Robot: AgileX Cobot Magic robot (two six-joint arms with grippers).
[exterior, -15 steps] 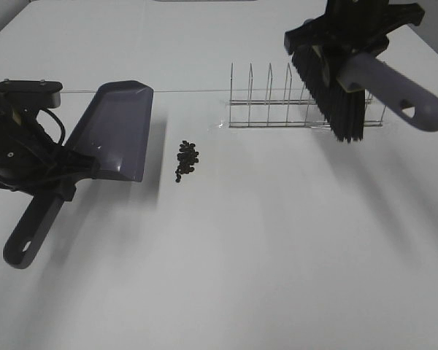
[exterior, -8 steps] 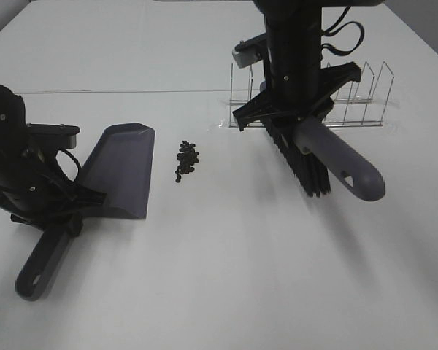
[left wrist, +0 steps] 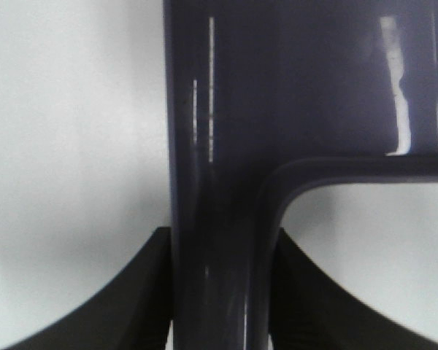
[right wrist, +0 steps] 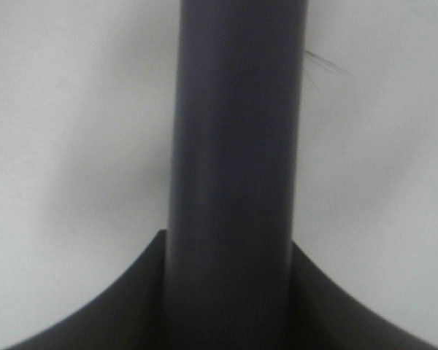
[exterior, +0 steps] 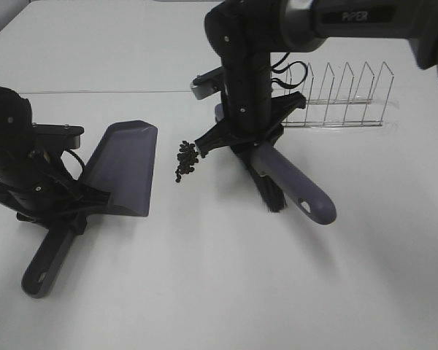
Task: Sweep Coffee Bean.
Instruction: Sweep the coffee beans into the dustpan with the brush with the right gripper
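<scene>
Table (exterior: pixel 204 292): coffee bean (exterior: pixel 186 159) between dustpan (exterior: pixel 124 171) clenched in left claw (exterior: pixel 66 208), brush (exterior: pixel 296 189) in right claw (exterior: pixel 252 140).

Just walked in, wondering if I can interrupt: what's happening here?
Two robot arms are set to sweep coffee beans. The left arm grips a dustpan by its handle, jaws shut, open edge facing the beans. The right arm, jaws shut on the handle of a brush, holds the bristles down on the beans' other side. No beans are in the pan yet.
</scene>
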